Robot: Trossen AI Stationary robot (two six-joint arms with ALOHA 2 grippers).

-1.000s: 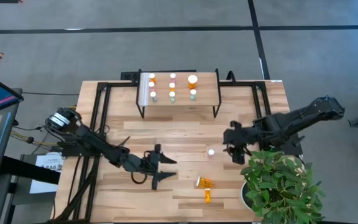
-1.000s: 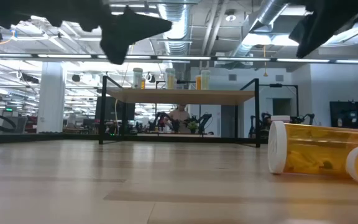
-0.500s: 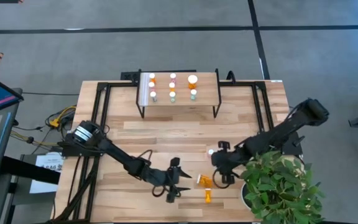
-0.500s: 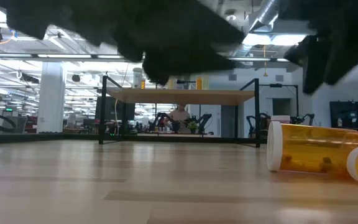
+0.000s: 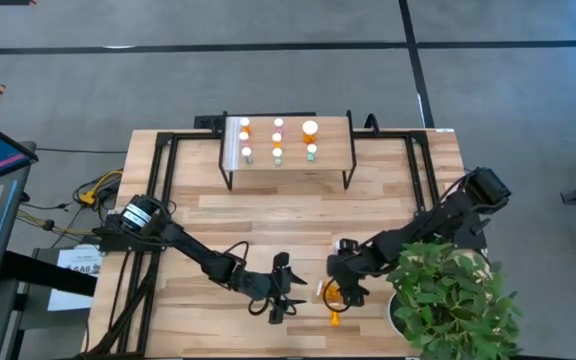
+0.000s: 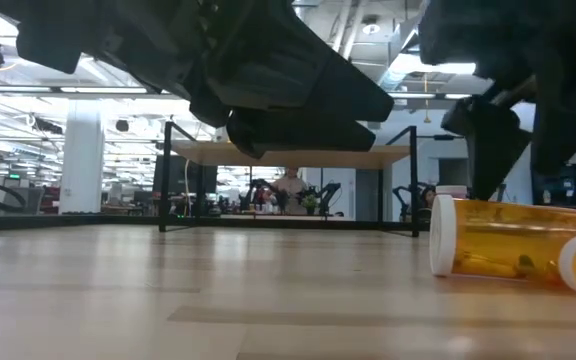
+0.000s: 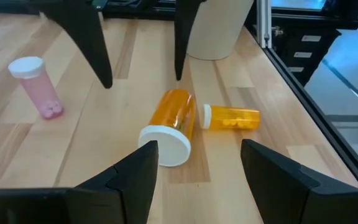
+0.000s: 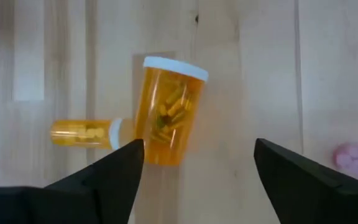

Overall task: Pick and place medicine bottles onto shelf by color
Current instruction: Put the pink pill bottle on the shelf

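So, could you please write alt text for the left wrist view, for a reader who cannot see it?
Two orange medicine bottles lie on their sides on the wooden table: a wide orange bottle with its white cap toward the camera, and a thin orange bottle beside it. The left gripper is open in front of them; a pink bottle stands upright farther off.

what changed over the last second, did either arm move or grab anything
Both arms swung toward the two fallen orange bottles near the table's front edge. The right gripper came from beside the plant to hang open above the wide orange bottle, jaws spreading on the way. The left gripper moved right, open. Nothing grabbed. The bottles, pink bottle and shelf stayed put.
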